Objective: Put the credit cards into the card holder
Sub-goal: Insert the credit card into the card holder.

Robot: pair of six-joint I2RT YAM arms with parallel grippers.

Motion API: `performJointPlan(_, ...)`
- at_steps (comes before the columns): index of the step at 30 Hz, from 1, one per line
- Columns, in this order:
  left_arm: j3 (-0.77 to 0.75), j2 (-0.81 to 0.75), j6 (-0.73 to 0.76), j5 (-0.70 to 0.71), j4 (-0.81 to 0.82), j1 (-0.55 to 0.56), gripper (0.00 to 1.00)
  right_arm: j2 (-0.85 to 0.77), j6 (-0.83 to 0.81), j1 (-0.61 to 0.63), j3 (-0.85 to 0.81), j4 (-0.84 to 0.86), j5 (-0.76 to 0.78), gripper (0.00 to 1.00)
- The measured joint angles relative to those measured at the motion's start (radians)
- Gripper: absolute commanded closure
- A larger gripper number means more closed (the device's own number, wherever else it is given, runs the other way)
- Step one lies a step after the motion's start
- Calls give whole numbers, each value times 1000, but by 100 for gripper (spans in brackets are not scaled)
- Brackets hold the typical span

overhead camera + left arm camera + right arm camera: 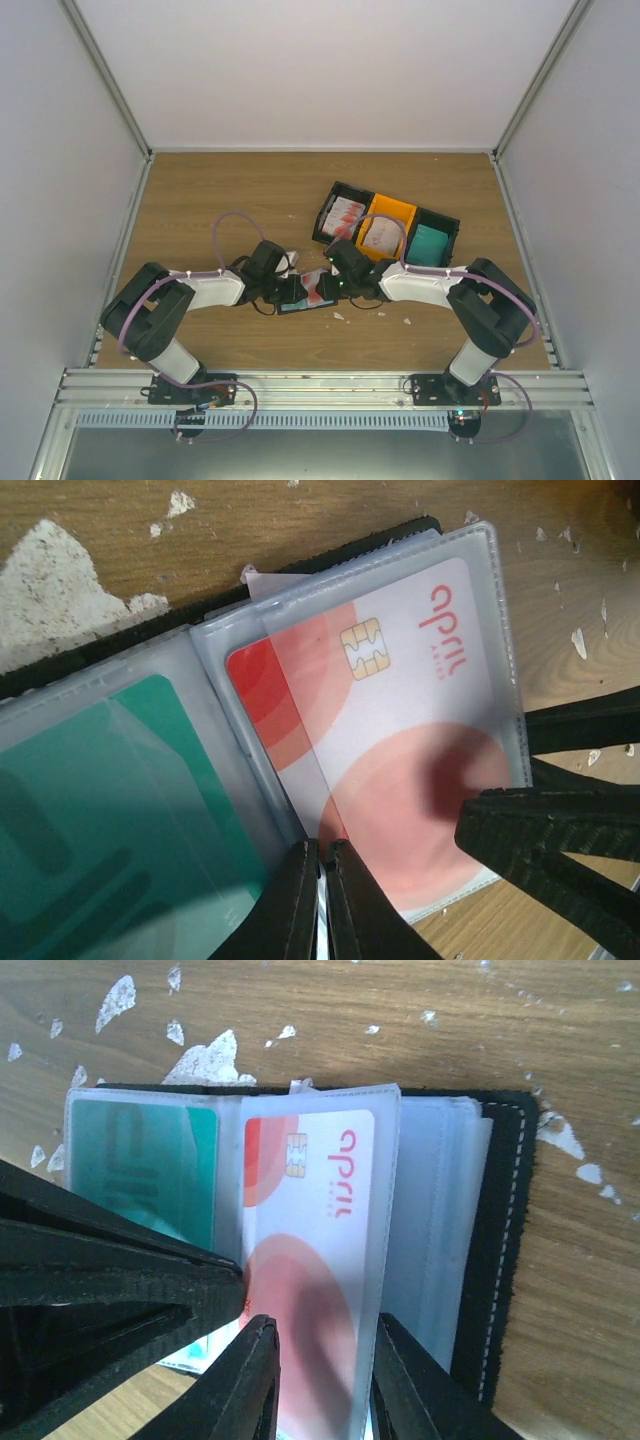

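Card holder (505,1250) lies open on the table (200,340), teal card (150,1165) and red-and-white card (320,1220) sleeved, more in the trays (392,203); left gripper (322,900) pinches its sleeve, right gripper (320,1390) straddles the red-and-white card, grip unclear

Black-and-white arms (215,290), purple cables (233,213)
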State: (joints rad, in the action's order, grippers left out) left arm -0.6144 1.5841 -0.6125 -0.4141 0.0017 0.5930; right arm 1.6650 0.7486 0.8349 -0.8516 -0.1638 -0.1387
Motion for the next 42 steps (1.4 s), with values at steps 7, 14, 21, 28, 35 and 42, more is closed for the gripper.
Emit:
performJointPlan(7, 0, 0, 0, 0, 2, 0, 93, 0, 4, 0, 8, 31, -43, 82)
performJointPlan(14, 0, -14, -2, -1, 4, 2, 78, 0, 10, 0, 14, 63, -73, 69)
performJointPlan(21, 1, -165, -25, 117, -77, 4, 73, 0, -1, 0, 16, 108, -126, 65)
performJointPlan(28, 0, -291, -51, 244, -162, -2, 69, 35, -43, 3, 13, 160, -201, 53)
performJointPlan(35, 6, -402, -61, 301, -214, -27, 60, 55, -67, 15, 11, 278, -354, 36)
performJointPlan(42, 55, -564, -67, 288, -266, -32, 54, -80, -63, 17, 52, 280, -320, 35)
